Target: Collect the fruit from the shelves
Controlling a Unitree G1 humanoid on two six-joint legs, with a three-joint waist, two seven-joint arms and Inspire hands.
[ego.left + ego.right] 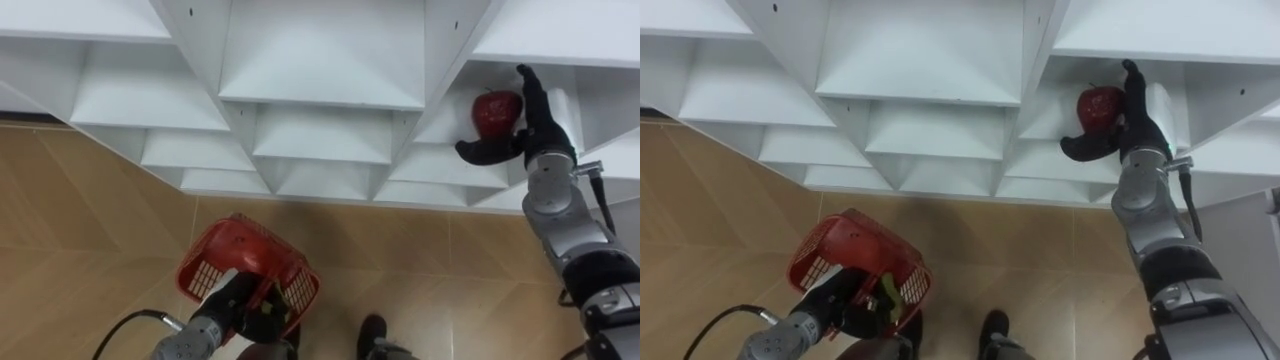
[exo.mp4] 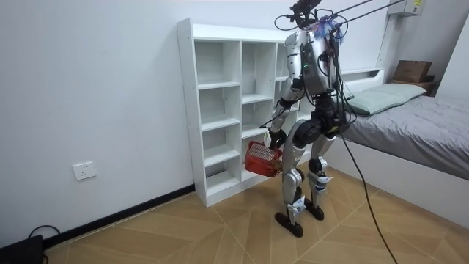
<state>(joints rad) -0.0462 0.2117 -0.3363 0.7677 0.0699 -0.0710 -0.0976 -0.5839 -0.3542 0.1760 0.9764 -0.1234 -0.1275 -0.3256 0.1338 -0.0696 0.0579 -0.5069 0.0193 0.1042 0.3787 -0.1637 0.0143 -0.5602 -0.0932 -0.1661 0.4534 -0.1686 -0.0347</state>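
A red apple (image 1: 496, 112) (image 1: 1099, 105) sits on a shelf in the right column of the white closet (image 1: 325, 60). My right hand (image 1: 535, 135) (image 1: 1135, 130) is open beside it. Its fingers stand straight along the apple's right side and the thumb reaches out under the apple, close to or just touching it. Low at the left, my left hand (image 1: 235, 300) (image 1: 840, 295) is shut on the handle of a red plastic basket (image 1: 215, 255) (image 1: 835, 245). A small yellow-green thing (image 1: 887, 290) lies inside the basket. In the room view I stand facing the closet (image 2: 220, 110) with the basket (image 2: 261, 158) at knee height.
The closet's other compartments in sight hold nothing. Wooden floor (image 1: 90, 230) lies below the shelves. A bed (image 2: 418, 125) stands at the room view's right, behind me, and a white wall (image 2: 88, 88) runs along its left.
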